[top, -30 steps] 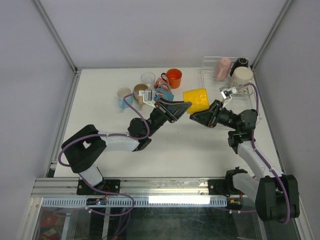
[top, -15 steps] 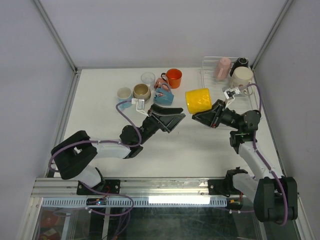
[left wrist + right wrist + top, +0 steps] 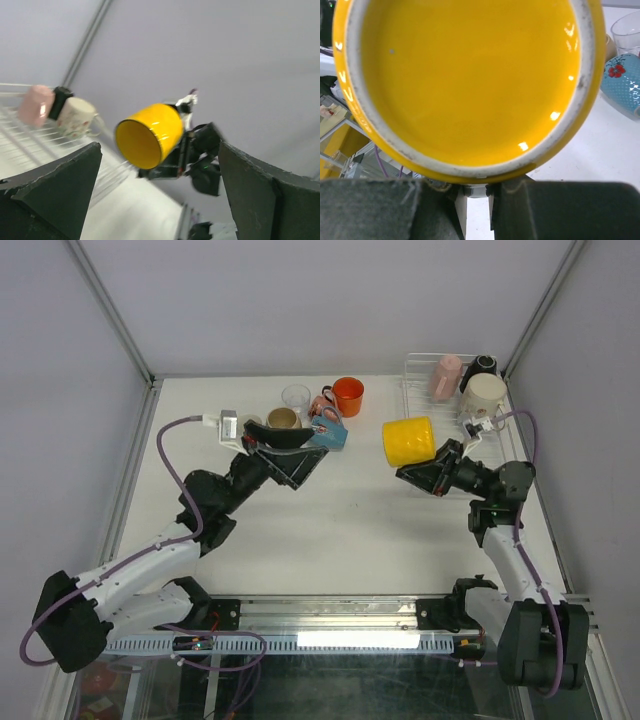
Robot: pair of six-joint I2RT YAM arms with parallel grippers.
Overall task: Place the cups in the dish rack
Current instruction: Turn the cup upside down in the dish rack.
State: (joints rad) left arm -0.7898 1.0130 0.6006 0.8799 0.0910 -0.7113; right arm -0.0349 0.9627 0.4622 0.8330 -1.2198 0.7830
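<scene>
The white table is standing between plain grey walls. At its far right corner the dish rack is holding a pink mug, a black mug and a cream mug.

The right claw is clamping the yellow mug and is holding it in the air, tilted on its side, just left of the rack. In the right wrist view one round end of this mug is filling almost the whole picture.

The left claw is hanging raised over the middle of the table. Its fingers are spread wide apart with nothing between them, and its camera is looking across at the yellow mug.

Near the far edge more cups are standing close together — an orange mug, a clear glass, a beige mug and a blue flowered mug.
</scene>
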